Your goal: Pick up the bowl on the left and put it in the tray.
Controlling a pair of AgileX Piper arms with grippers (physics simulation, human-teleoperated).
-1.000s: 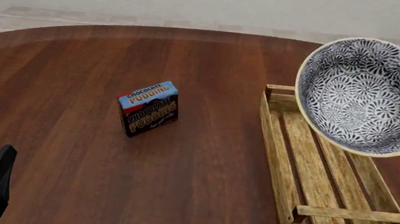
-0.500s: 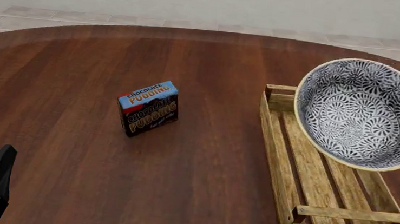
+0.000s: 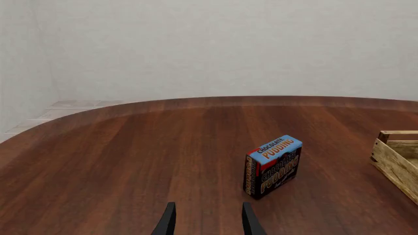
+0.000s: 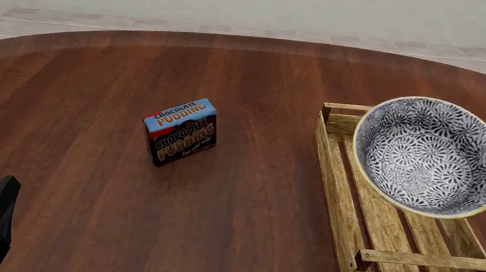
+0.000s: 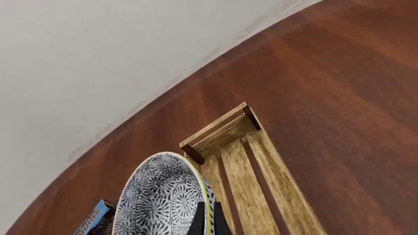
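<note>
A: Which step is shown?
B: The right gripper [image 5: 207,219], clamped on the rim, holds the bowl [image 4: 425,155] tilted above the tray [image 4: 339,204].
A: Next?
B: Probably lowering, then release. The left gripper [image 3: 207,220] idles, fingers apart.

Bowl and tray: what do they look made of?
The bowl looks like glazed ceramic: smooth white body, dense blue-grey floral print, pale yellowish rim. The tray looks like unfinished light wood: visible grain, separate slats with gaps, raised end rails. Both are simulator renders, so this is judged by look.
</note>
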